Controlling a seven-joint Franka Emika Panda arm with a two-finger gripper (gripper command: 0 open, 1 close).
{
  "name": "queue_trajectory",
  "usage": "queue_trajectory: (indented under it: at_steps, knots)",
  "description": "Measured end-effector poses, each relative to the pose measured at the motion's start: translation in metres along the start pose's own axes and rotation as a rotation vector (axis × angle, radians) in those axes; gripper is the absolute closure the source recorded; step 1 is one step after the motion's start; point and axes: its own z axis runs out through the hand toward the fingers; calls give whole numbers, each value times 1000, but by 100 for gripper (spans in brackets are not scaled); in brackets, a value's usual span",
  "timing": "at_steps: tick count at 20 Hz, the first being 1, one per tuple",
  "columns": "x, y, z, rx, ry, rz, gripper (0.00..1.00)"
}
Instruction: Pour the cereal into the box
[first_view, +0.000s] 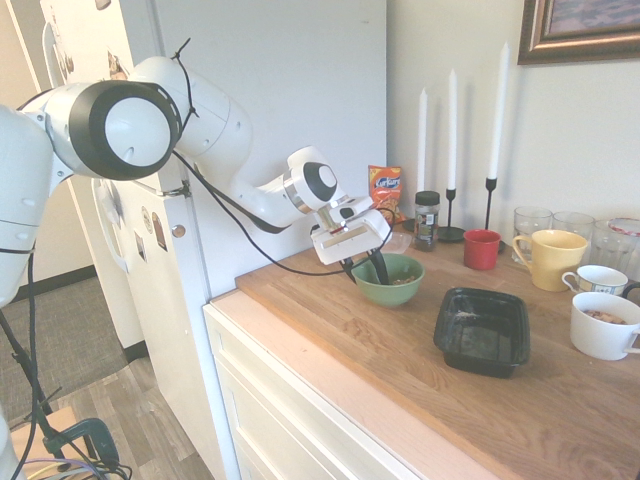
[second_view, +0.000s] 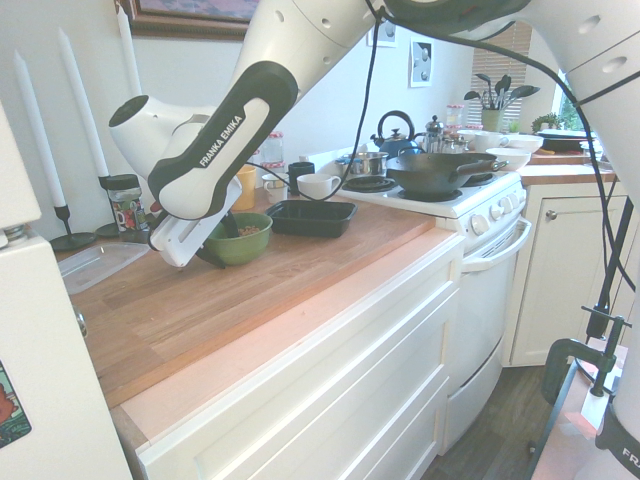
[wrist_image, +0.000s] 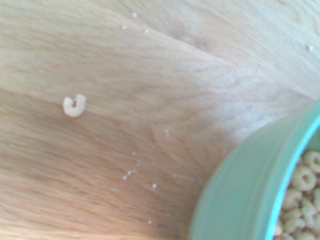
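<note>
Spread apart were the fingers (first_view: 379, 267) of the hand (first_view: 370, 281), one inside the green bowl (first_view: 400, 291) and one outside, with the rim between them. The cereal (wrist_image: 303, 179) lay inside this bowl, which stood upright on the wooden surface (first_view: 380, 345). One curved piece (wrist_image: 74, 106) lay outside, on the wood. The black box (first_view: 481, 352) stood near the bowl, and the white mug (first_view: 603, 335) was beyond the box.

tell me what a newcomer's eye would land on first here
Probably the big white arm, reaching over the wooden counter with its gripper at the green bowl of cereal. Next come the three tall white candles against the wall, and the black tray on the counter near the bowl.
</note>
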Motion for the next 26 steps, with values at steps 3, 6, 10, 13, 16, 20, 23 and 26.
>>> queue_trajectory:
  at_steps: [3, 6, 10, 13, 16, 20, 23, 26]
  knots:
    - [-2, 0, 1, -5, -1, 2, 100]
    - [-4, 2, 5, -12, -4, 2, 100]
    - [-6, 3, 6, -18, -1, 6, 100]
    - [-6, 4, 7, -20, 3, 5, 100]
    - [-4, 8, 8, -19, -5, 16, 100]
    - [5, 15, 1, 3, -33, 59, 100]
    - [11, 20, -14, 37, -64, 90, 100]
    - [19, 25, -38, 75, -68, 108, 100]
